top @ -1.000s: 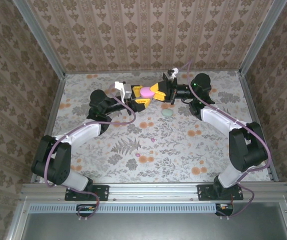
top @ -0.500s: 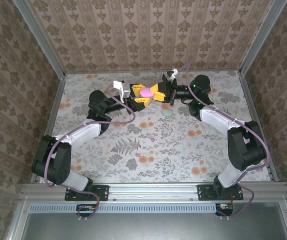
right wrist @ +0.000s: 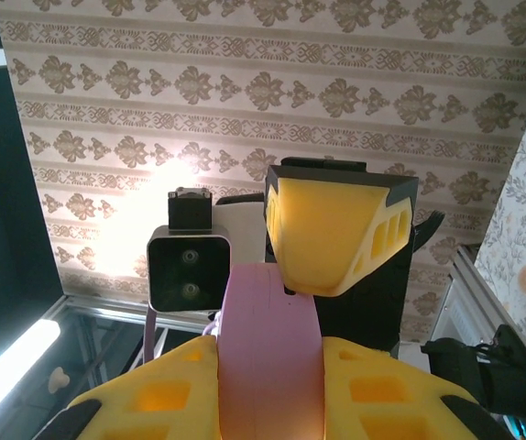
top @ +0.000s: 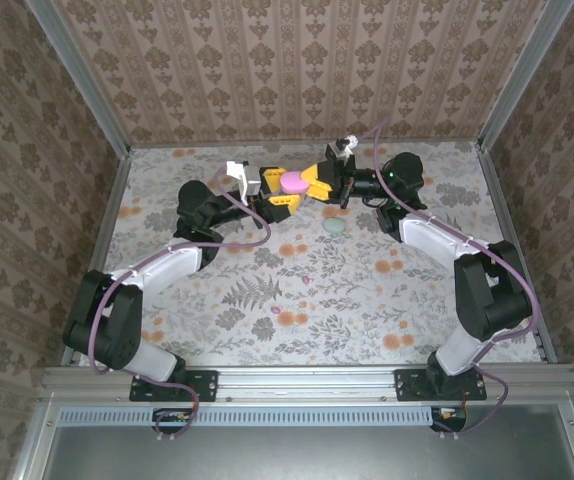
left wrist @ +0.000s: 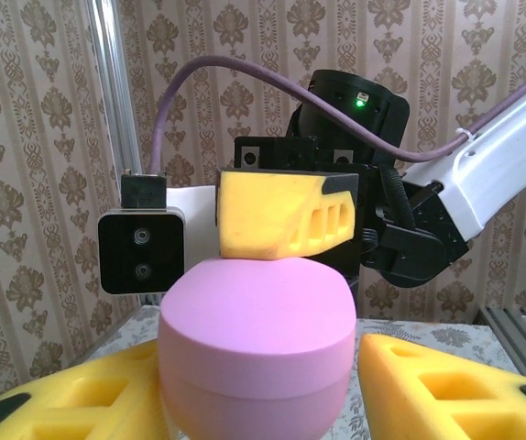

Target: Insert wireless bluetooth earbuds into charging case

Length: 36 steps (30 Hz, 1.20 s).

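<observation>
L gripper [top: 279, 195] and R gripper [top: 312, 182] meet over the far mid of the table [top: 367, 310]. Only R gripper squeezes the pink case [top: 293, 183], L gripper's fingers still open around it, lid shut. Two tiny pink earbuds lie on the table, well apart from the grippers. Mint case [top: 335, 227] sits near R gripper, on the table.

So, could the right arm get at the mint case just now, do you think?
Probably not just yet: the right gripper is closed on the pink case, not yet gripped by the left gripper. The mint case lies close by on open table, so the way looks free once it lets go.
</observation>
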{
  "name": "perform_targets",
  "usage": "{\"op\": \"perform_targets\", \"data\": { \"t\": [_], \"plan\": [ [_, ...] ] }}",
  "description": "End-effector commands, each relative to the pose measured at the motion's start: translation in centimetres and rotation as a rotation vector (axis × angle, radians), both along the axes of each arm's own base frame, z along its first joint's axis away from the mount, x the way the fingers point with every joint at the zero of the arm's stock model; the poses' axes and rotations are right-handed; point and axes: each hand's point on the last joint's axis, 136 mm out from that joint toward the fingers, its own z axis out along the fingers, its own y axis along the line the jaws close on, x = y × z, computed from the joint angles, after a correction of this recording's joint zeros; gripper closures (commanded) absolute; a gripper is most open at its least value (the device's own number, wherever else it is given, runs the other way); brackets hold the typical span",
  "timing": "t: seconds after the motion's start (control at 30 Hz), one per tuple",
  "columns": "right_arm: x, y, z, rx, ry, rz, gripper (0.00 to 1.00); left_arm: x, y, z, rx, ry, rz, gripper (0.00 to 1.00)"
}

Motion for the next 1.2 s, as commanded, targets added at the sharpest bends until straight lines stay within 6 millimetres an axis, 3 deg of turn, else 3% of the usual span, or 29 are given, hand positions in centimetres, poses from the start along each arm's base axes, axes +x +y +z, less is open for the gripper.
{"op": "perform_targets", "data": {
  "t": [0.0, 0.2, 0.57, 0.77, 0.93, 1.1, 1.17],
  "plan": [
    [0.4, 0.1, -0.2, 0.019, -0.011, -0.022, 0.79, -0.6, -0.3, 1.1, -0.011, -0.044, -0.035, 0.49],
    [0.5, 0.1, -0.6, 0.013, -0.012, -0.024, 0.79, -0.6, -0.4, 1.2, -0.012, -0.038, -0.042, 0.49],
    [0.5, 0.2, -0.6, 0.011, -0.01, -0.022, 0.77, -0.5, -0.7, 0.8, 0.007, -0.024, -0.055, 0.62],
    [0.8, -0.1, -2.0, -0.06, -0.002, -0.057, 0.6, -0.3, -0.8, 0.5, 0.013, -0.018, -0.037, 0.64],
    [0.6, -2.3, -3.6, -0.277, -0.081, -0.175, 0.42, 0.1, -0.7, -0.6, 0.026, 0.008, 0.001, 0.66],
    [-0.5, -4.8, -3.0, -0.401, -0.231, -0.284, 0.37, -0.2, -1.1, -2.2, 0.041, 0.04, 0.017, 0.67],
    [-0.7, -6.0, -3.8, -0.498, -0.289, -0.341, 0.36, -0.3, -1.5, -2.8, 0.043, 0.048, 0.022, 0.67]
  ]
}}
